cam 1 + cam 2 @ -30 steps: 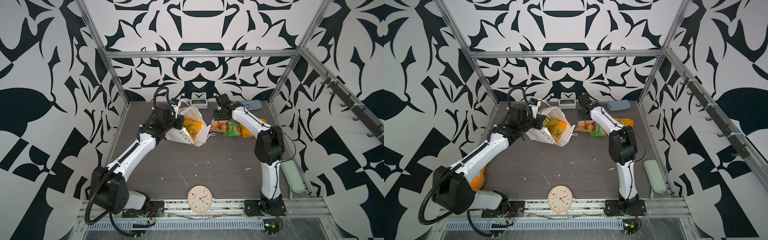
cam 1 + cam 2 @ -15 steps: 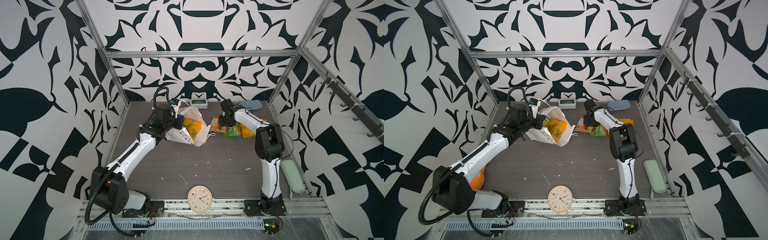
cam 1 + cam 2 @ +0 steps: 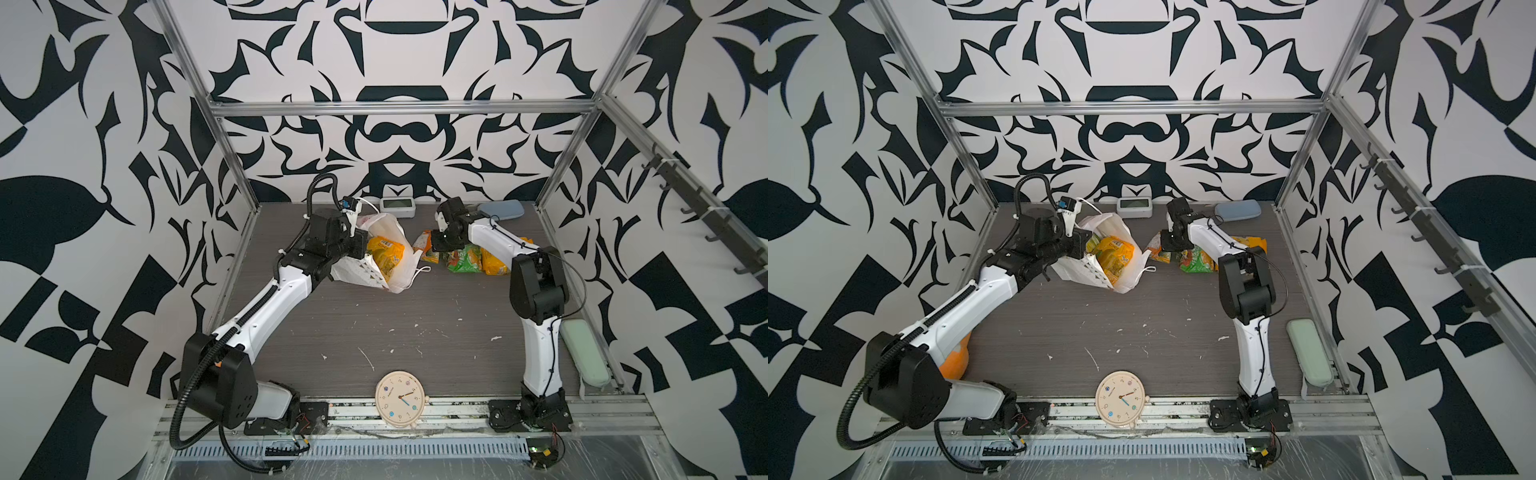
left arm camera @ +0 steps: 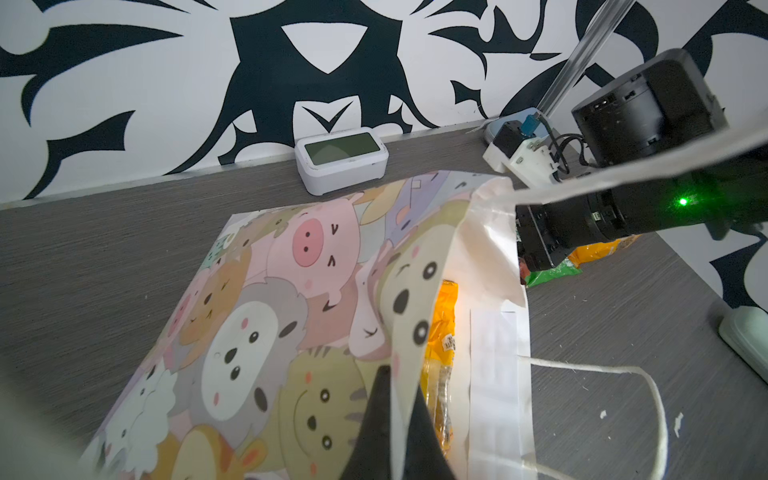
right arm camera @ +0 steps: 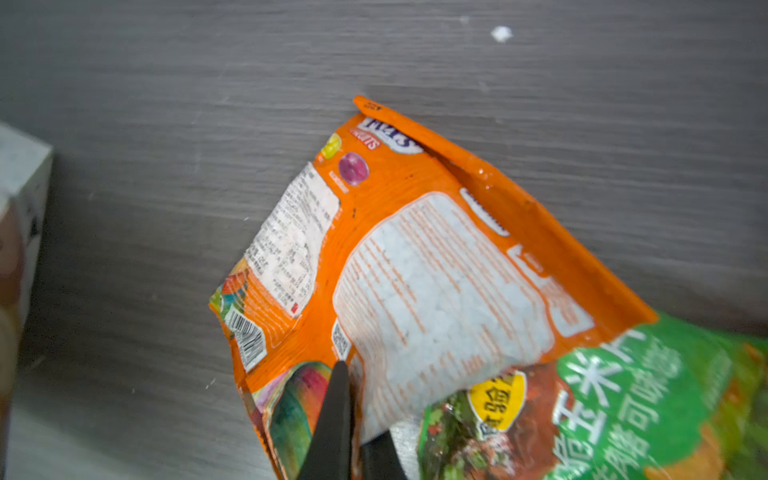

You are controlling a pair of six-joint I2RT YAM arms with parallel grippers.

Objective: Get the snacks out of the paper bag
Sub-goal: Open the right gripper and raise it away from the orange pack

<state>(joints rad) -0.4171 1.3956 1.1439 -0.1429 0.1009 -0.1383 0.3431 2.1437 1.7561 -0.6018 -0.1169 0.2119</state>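
We clamp the bag point(image 4: 270, 311) with the left gripper point(image 4: 395, 395), while the right gripper point(image 5: 360, 411) pinches a packet point(image 5: 415, 270) whose slick edge could slip.

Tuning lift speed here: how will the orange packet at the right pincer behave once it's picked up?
Probably floppy: the orange packet is thin creased film, and the right pincer pinches just one edge, so it should droop. Likely light, since it lies nearly flat. The green packet partly under it may get dragged along.
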